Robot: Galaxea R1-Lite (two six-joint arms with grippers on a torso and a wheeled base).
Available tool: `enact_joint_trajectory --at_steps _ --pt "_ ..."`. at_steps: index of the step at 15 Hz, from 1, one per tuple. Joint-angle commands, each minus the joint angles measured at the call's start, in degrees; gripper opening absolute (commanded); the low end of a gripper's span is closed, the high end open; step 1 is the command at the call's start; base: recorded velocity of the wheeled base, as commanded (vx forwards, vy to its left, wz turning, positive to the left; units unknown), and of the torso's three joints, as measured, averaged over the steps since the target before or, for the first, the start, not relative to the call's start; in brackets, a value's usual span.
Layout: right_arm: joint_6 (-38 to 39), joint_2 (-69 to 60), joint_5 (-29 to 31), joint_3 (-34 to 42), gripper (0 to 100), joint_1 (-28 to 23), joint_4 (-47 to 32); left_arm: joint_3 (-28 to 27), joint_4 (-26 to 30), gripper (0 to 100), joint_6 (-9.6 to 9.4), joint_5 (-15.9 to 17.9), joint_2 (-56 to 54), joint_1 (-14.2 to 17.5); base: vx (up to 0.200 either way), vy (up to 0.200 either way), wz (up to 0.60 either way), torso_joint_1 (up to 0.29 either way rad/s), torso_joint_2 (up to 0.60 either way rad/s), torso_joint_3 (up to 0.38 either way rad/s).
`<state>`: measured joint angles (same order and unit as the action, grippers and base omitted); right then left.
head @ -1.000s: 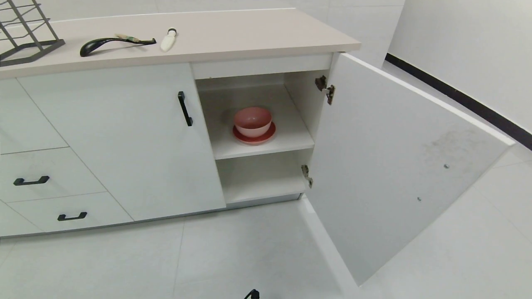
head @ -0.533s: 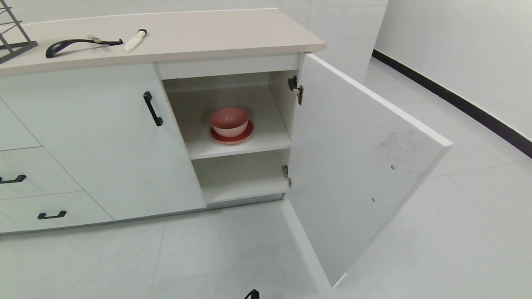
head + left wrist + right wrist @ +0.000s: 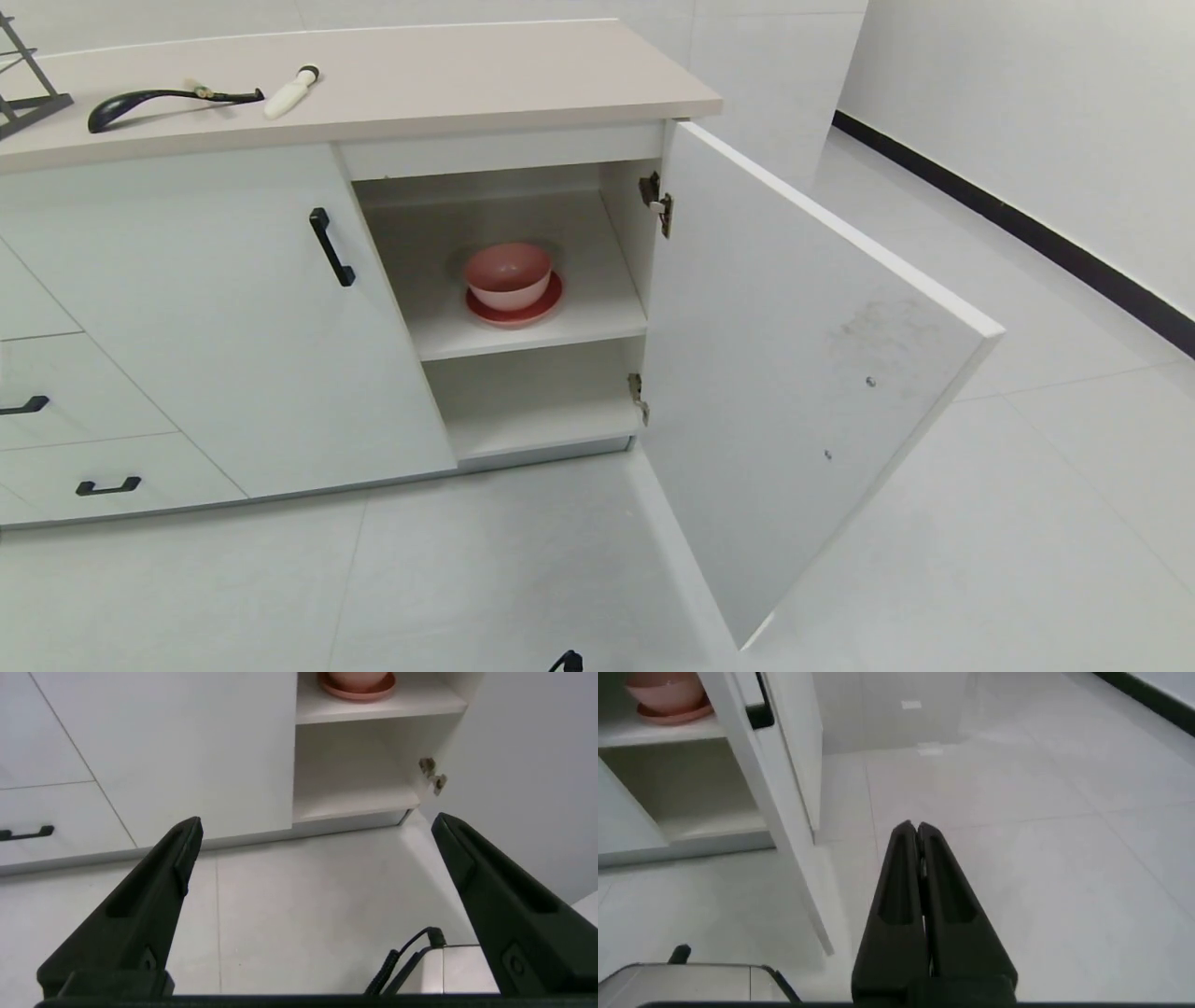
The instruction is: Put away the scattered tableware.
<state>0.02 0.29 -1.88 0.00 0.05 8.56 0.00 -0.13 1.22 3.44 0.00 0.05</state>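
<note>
The pink bowl [image 3: 509, 273] sits on the red plate [image 3: 540, 311], and both stand on the upper shelf [image 3: 588, 317] of the white cabinet [image 3: 504, 149], toward the middle of it. The lower shelf [image 3: 546, 425] is beneath them. The right door [image 3: 794, 373] of the cabinet is swung wide open over the floor [image 3: 504, 569], hanging on its two metal hinges. The left door [image 3: 233, 327] is closed and has a black vertical handle [image 3: 331, 247]. Further to the left are drawers with small black handles [image 3: 107, 485].

On the beige countertop [image 3: 467, 75], near its far left part, a black ladle [image 3: 159, 96] lies flat, and a white-handled utensil [image 3: 288, 86] lies just beside its thin end. I cannot tell whether the two are touching.

The left gripper [image 3: 316, 826] hangs low above the floor in front of the cabinet. Its two black fingers [image 3: 149, 905] are spread wide apart and nothing is between them. In the left wrist view the plate and bowl [image 3: 355, 681] are seen beyond it on the shelf.

The right gripper [image 3: 918, 829] is also above the floor tiles, on the outer side of the open door, near its free edge. Its fingers [image 3: 901, 887] are pressed together and they hold nothing
</note>
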Motion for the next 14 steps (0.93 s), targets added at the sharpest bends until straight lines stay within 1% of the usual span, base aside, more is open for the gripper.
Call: enact_joint_trajectory --at_steps 1,2,3,4,5,6,7,8,9,10,12,13,14 --pt "-0.8 0.1 -0.8 0.0 0 0.0 12.9 0.0 0.0 100 -0.08 0.0 0.0 0.0 0.000 0.000 0.00 0.000 0.00 0.000" --pt "-1.6 0.2 -3.7 -0.5 0 0.0 14.2 0.0 0.0 100 -0.60 0.2 0.0 0.0 -0.200 0.000 0.00 0.002 0.00 -0.002" --pt "-1.0 2.5 -7.6 -3.0 0 0.1 11.6 0.0 0.1 100 -0.96 0.2 0.0 0.0 -0.200 0.000 0.00 0.007 0.00 0.002" --pt "0.2 6.7 -8.9 -5.2 0 1.1 9.5 0.0 0.1 100 -0.96 0.2 0.0 0.0 -0.200 0.000 0.00 0.002 0.01 0.002" --pt "-0.1 18.3 -8.9 -10.7 0 4.1 9.5 0.0 0.1 100 -0.87 0.2 0.0 0.0 0.000 0.000 0.00 0.000 0.00 0.000" --pt "-0.9 21.9 -9.0 -13.2 0 4.3 9.6 0.0 0.0 100 -0.69 0.1 0.0 0.0 0.000 0.000 0.00 0.000 0.00 0.000" --pt "-1.8 30.6 -9.6 -19.3 0 4.4 9.5 0.0 0.0 100 -0.78 0.1 0.0 0.0 0.000 0.000 0.00 0.000 0.00 0.000" --pt "-2.0 42.6 -11.5 -26.1 0 4.3 9.7 0.0 0.0 100 -0.78 0.1 0.0 0.0 0.000 0.000 0.00 0.000 0.00 0.000" --pt "-2.1 48.7 -12.6 -28.7 0 4.6 9.7 0.0 0.0 100 -0.60 0.0 0.0 0.0 0.000 0.000 0.00 0.000 0.00 0.000" --pt "-3.0 53.1 -14.8 -30.2 0 5.0 9.7 0.0 0.0 100 -0.43 -0.2 0.0 0.0 0.000 0.000 0.00 0.000 0.00 0.000" --pt "-6.2 58.3 -15.5 -32.4 0 5.7 9.8 0.0 0.0 100 -0.43 -0.4 0.0 0.0 0.000 0.000 0.00 0.000 0.00 0.000" --pt "-8.8 61.0 -15.3 -32.4 0 5.5 11.9 0.0 0.0 100 -0.43 -0.4 0.0 0.0 0.000 0.000 0.00 0.000 0.00 0.000" --pt "-12.3 64.0 -15.3 -30.6 0 5.6 18.6 0.0 0.0 100 -0.43 -0.4 0.0 0.0 0.000 0.000 0.00 0.000 0.00 0.000"
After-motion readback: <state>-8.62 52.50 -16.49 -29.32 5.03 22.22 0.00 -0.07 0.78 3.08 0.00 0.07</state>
